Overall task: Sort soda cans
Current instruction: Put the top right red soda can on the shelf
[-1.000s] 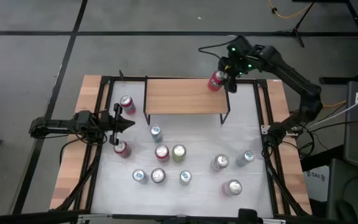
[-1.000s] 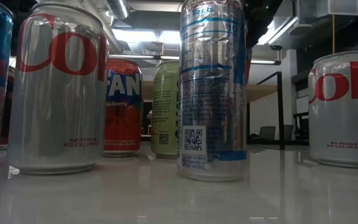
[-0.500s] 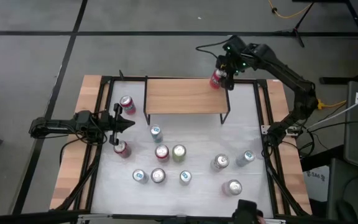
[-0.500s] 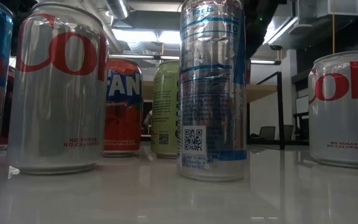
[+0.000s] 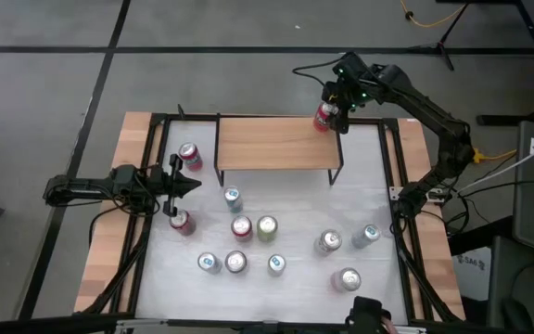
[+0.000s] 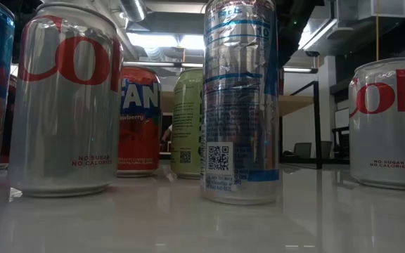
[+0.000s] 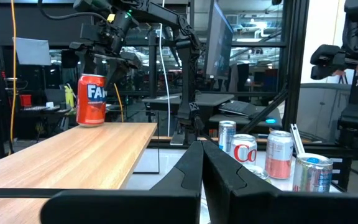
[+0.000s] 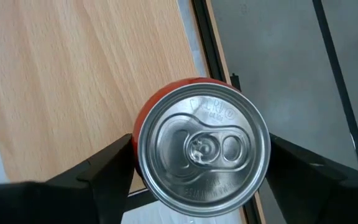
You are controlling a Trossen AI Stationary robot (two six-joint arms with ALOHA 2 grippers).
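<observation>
We judge the sorting barely begun. Only one orange-red can (image 5: 323, 118) stands on the raised wooden shelf (image 5: 267, 144), at its far right corner, upright near the edge. The right end effector (image 5: 335, 104) sits directly over it. In the right wrist view its fingers (image 8: 98, 171) flank the can on both sides, just beside the body, and whether they touch it we cannot tell. The left wrist view shows the can resting with its base on the wood, so we take this as the moment of setting it down or letting go, not a carry.

The rest waits on the white surface (image 5: 378, 278) below the shelf: a red-topped can (image 5: 189, 154) left of the shelf, another (image 5: 182, 221) near the left end effector (image 5: 176, 185), a blue-white can (image 5: 233, 196), a red and a pale green can (image 5: 267, 227) side by side, a row of three nearer the front, and three more at the right, including a silver can (image 5: 329, 242).

The left end effector is closed on nothing, hovering at the left edge of the surface.

So we count one can placed and about eleven left.
</observation>
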